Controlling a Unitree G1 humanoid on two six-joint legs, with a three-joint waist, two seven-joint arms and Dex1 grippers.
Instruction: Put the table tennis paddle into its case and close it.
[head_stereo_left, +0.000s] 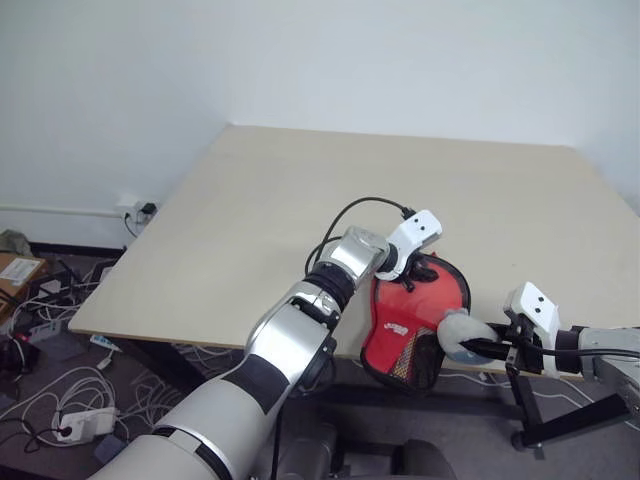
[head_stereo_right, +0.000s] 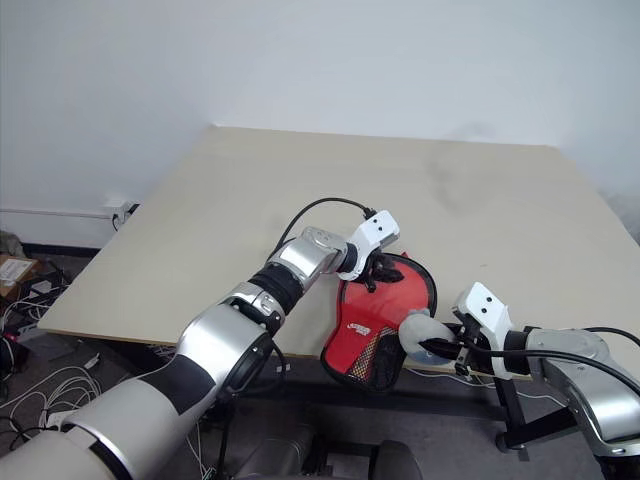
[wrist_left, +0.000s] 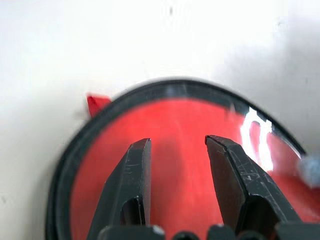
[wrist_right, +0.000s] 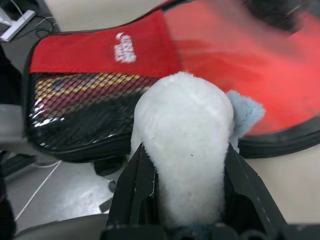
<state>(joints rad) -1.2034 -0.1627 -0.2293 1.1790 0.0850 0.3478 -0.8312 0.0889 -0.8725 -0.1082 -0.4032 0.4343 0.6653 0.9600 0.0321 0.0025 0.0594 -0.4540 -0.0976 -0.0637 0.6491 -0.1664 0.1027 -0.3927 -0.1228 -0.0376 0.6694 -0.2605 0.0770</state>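
While overhanging the table (head_stereo_left: 250, 210) edge at lower centre, flexing as soft case (head_stereo_left: 415, 320), best pinched at zip rim; right gripper (wrist_right: 182, 165) clamping pale fluffy ball (wrist_right: 182, 130), left gripper (wrist_left: 177, 150) gaping above clear face.

The left arm reaches forward and across to the right, its wrist bent, and the left hand (head_stereo_left: 408, 272) points down with its two black fingers (wrist_left: 131, 176) standing apart. The right arm comes in low from the right, and the right hand (head_stereo_right: 437, 347) has its fingers closed on a pale fluffy ball (wrist_right: 182, 135).
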